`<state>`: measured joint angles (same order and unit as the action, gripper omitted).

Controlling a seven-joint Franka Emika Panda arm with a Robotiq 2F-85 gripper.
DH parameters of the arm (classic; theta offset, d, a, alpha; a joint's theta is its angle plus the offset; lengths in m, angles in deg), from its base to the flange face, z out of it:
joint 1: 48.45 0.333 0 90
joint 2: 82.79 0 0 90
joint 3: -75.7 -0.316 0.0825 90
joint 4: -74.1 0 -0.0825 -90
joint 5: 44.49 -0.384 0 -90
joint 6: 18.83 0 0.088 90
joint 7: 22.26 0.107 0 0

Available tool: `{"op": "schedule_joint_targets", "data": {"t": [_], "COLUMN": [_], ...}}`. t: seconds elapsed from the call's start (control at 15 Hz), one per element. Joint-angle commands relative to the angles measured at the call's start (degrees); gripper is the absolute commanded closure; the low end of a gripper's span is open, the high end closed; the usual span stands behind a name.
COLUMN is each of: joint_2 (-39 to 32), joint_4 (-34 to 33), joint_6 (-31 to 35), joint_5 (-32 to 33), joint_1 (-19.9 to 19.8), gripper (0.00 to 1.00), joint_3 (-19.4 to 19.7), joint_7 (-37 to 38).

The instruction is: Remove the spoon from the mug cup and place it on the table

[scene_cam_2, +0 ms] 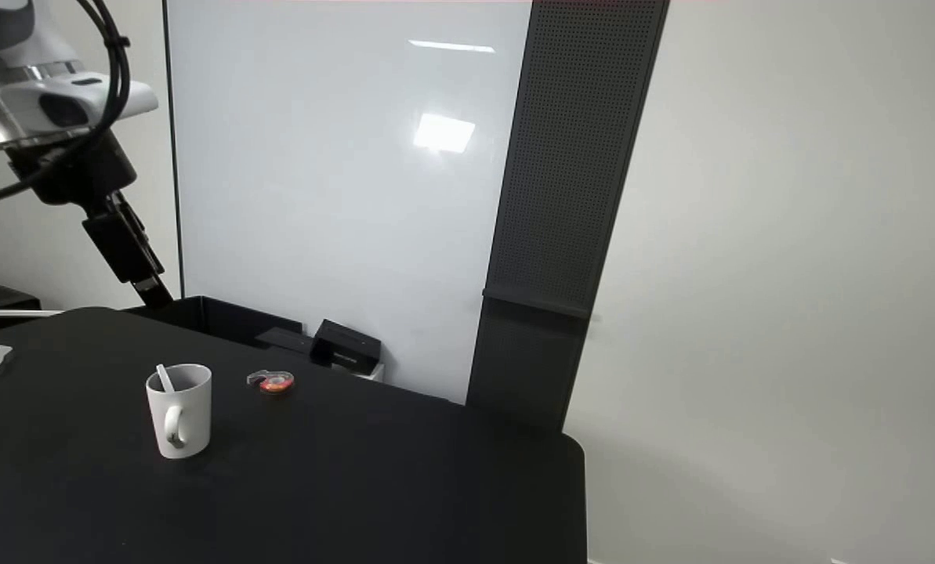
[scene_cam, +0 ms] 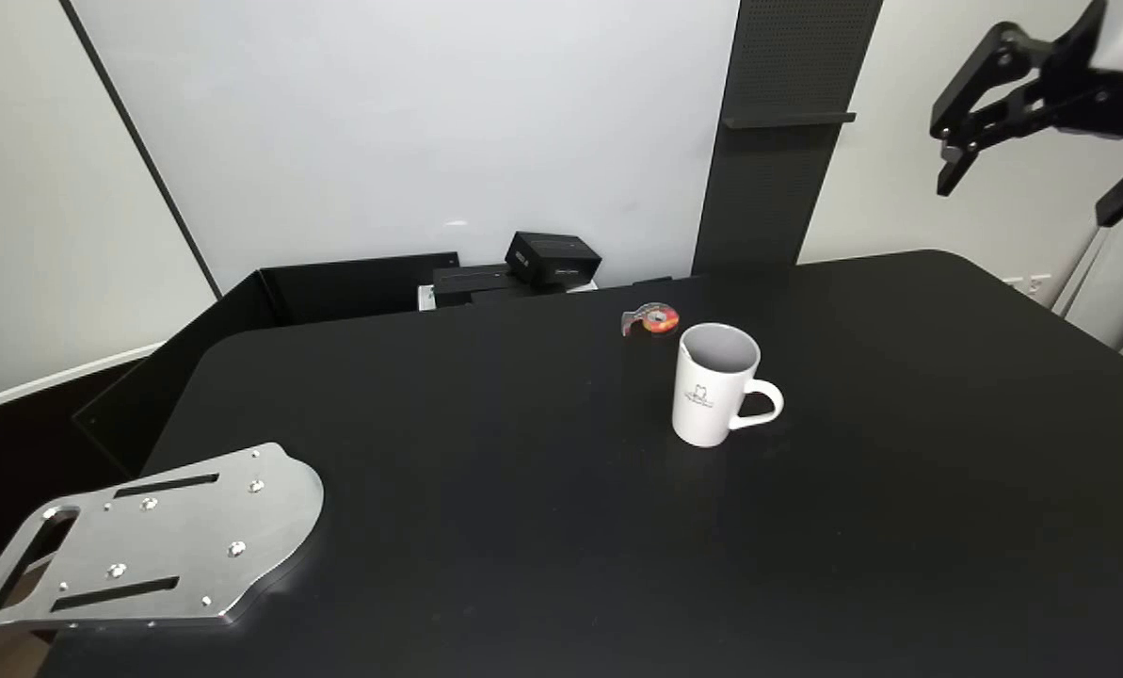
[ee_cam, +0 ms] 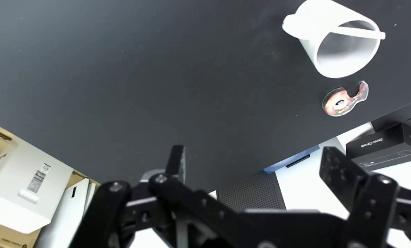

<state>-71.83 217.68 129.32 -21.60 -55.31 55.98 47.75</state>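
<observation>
The white mug cup stands upright on the black table. It also shows in an exterior view and at the upper right of the wrist view. The slim white spoon leans inside it with its end above the rim; it also shows in the wrist view. In an exterior view the mug wall hides most of it. My gripper is open and empty, high above the table and well apart from the mug. Its spread fingers show in the wrist view.
A red tape dispenser lies behind the mug, close to it. A grey metal plate lies at a table corner. Small black boxes sit beyond the back edge, before a whiteboard. A white box stands beyond the table in the wrist view.
</observation>
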Motion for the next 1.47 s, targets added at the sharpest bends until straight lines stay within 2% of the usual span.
{"op": "schedule_joint_targets", "data": {"t": [0.0,0.2,0.27,0.33,0.4,0.47,0.6,1.4], "joint_2": [-6.73,-11.21,-12.72,-14.43,-15.69,-11.72,-13.99,-15.05], "joint_4": [-5.33,-8.82,-10.14,-11.74,-12.97,-8.51,-10.61,-11.69], "joint_6": [-0.61,-1.59,-1.74,-2.48,-3.05,-0.85,-1.54,-1.7], "joint_5": [7.61,11.51,12.25,12.88,12.85,10.75,10.58,10.92], "joint_1": [2.28,6.36,4.36,5.22,9.65,9.95,12.07,12.66], "gripper": [0.0,0.0,0.0,0.0,0.0,0.0,0.0,0.0], "joint_3": [-0.11,1.38,-1.38,-1.34,2.53,3.84,5.14,5.85], "joint_7": [10.78,16.16,17.22,17.87,17.94,14.48,14.76,14.89]}}
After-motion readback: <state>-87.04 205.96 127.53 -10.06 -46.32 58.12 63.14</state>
